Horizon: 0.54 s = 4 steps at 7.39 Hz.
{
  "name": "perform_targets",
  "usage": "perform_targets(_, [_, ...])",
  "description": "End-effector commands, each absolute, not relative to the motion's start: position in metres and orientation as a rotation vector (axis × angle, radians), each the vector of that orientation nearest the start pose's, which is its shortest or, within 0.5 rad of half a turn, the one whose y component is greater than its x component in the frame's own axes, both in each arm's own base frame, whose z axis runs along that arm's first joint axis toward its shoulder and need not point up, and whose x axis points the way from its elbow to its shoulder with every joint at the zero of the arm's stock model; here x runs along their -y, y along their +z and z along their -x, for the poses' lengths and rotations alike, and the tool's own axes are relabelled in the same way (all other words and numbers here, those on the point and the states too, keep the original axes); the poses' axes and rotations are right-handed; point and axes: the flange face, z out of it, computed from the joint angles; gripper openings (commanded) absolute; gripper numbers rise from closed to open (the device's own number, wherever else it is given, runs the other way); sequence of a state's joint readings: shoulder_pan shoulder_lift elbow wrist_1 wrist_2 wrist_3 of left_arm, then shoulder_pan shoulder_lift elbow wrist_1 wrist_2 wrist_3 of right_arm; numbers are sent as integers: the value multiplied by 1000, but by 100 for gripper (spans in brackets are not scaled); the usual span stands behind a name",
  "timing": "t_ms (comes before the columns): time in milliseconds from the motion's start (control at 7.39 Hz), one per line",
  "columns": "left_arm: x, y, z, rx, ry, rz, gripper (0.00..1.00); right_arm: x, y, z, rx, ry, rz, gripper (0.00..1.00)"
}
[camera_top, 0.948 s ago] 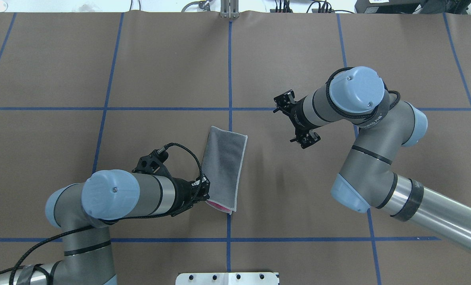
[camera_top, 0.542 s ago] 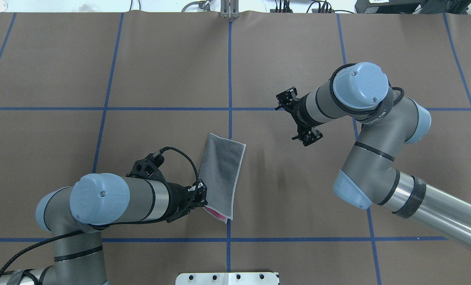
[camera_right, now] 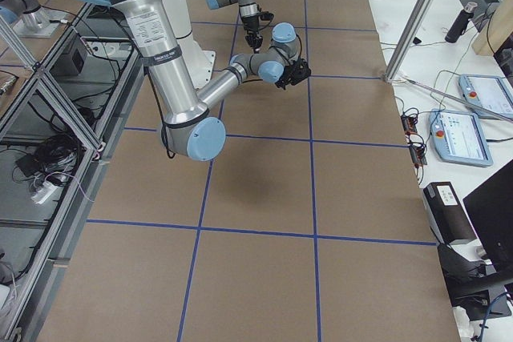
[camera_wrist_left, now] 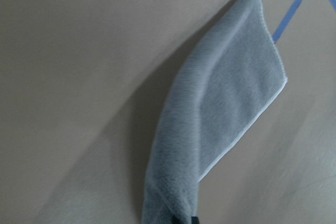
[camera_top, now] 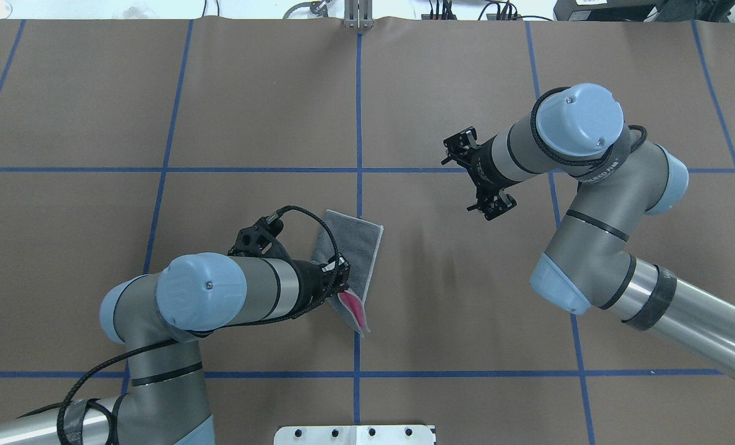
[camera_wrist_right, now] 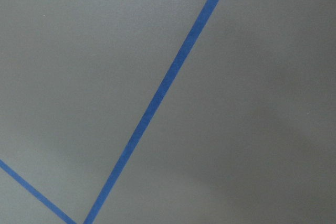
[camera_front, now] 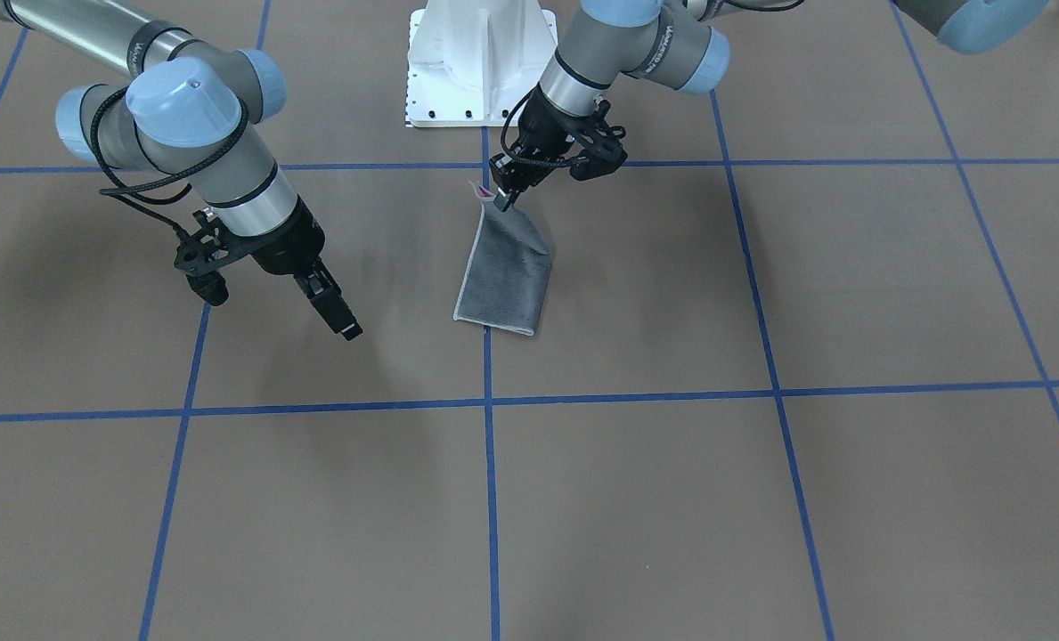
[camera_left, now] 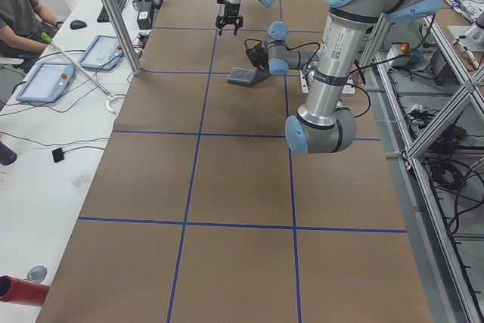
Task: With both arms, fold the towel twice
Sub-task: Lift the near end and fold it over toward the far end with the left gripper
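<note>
One towel (camera_top: 353, 250), a grey folded strip, lies on the brown surface (camera_top: 250, 111) over the centre blue tape line (camera_top: 359, 123). Two tools: the left tool (camera_top: 341, 283) is clamped on its near corner, raised, pink showing; the right tool (camera_front: 344, 326) hangs well apart, fingers wide open. One white base (camera_front: 480, 62) stands behind.

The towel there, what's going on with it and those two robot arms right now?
The left gripper is shut on the robot-side end of the towel and holds that end raised off the table, with a bit of pink showing at the pinch. The towel looks folded once already, grey side out, and its far end lies on the table. The right gripper hangs off to the side, holding nothing; it is open.
</note>
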State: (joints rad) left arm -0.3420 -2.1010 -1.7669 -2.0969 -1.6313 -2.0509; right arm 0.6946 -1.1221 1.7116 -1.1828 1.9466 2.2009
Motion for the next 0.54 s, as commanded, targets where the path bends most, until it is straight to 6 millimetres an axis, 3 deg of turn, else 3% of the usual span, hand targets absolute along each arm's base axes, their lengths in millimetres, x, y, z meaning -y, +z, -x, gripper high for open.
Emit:
perform_targets(0, [379, 213, -545, -1257, -741, 86, 0, 487, 299, 431, 1021, 1021, 328, 100])
perform_targets(135, [403, 225, -545, -1238, -772, 64, 0, 487, 301, 433, 1016, 1022, 329, 100])
perform_targets(406, [454, 226, -568, -1263, -813, 34, 0, 487, 304, 434, 1010, 1023, 327, 100])
